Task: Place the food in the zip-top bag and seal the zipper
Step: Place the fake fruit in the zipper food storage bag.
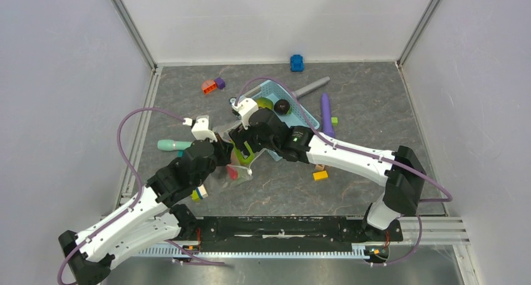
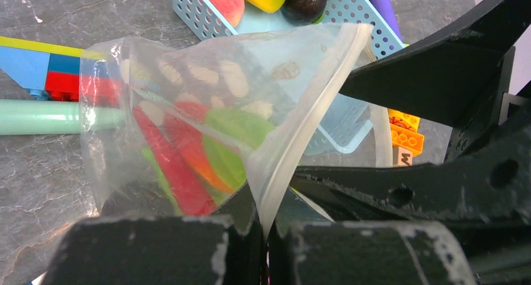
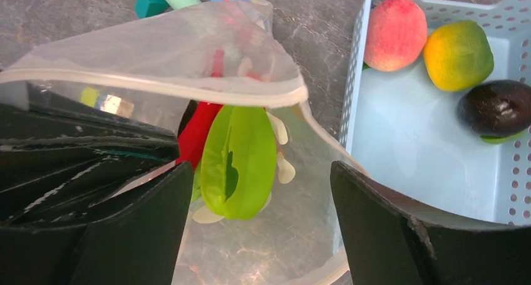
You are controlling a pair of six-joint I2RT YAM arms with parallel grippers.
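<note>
We find no brand or label to read. The orange block (image 2: 404, 131) just beside the basket (image 2: 188, 6) carries a dark mark under its studs, too small to make out, and the zip-top bag (image 2: 188, 78) bears only pale dots.

The bag lies at the basket's near-left corner, its far corner reaching the basket's wall. The left gripper (image 2: 263, 235) has its fingers pressed together on the bag's mouth edge, pinching the zipper (image 2: 300, 128). The mouth gapes unsealed. The right gripper (image 3: 260, 197) stands over that mouth with its fingers wide apart. A green piece (image 3: 241, 160) lies inside the bag between them, with a gap on each side, and a red piece (image 3: 200, 128) lies beside it.

Inside the basket we see a pink fruit (image 3: 394, 31), a yellow-orange fruit (image 3: 457, 53) and a dark brown fruit (image 3: 494, 106).

The widest bare stretch of table (image 1: 350, 197) lies on the basket's near-right side. A purple stick (image 1: 326, 113) lies just off the basket's right wall.
</note>
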